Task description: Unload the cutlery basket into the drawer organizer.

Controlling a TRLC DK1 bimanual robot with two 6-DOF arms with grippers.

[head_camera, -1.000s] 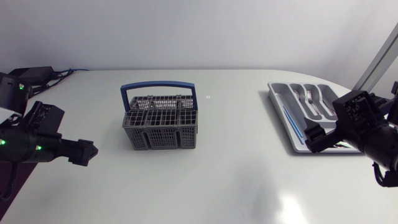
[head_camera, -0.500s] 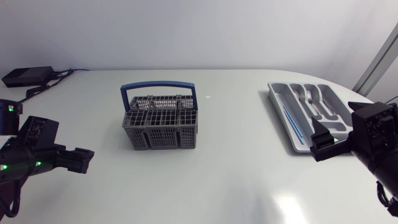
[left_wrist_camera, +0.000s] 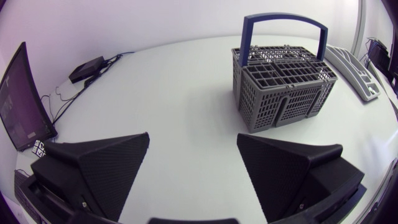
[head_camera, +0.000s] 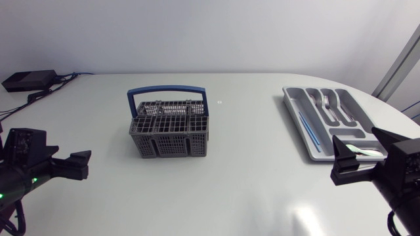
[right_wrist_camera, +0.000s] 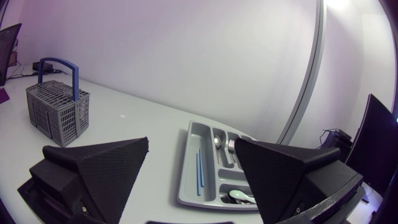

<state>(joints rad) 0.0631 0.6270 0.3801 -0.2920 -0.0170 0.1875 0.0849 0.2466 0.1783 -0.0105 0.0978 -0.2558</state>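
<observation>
Grey mesh, blue-handled cutlery basket (head_camera: 170,136) stands upright; both jaws released, empty.

Basket (head_camera: 169,128) sits around 11 o'clock from centre, organizer (head_camera: 289,99) at 2, my left gripper (head_camera: 77,165) at 8, right gripper (head_camera: 344,169) at 4.

Basket (head_camera: 169,128) inside: the bars hide it, cannot tell what is in there.
Organizer (right_wrist_camera: 188,168) near end: partly behind a finger of the right gripper (right_wrist_camera: 191,142).
Small spot (head_camera: 220,101) beyond basket: too small to tell.
Left arm (head_camera: 23,174), right arm (head_camera: 401,177): cut off by side edges.
</observation>
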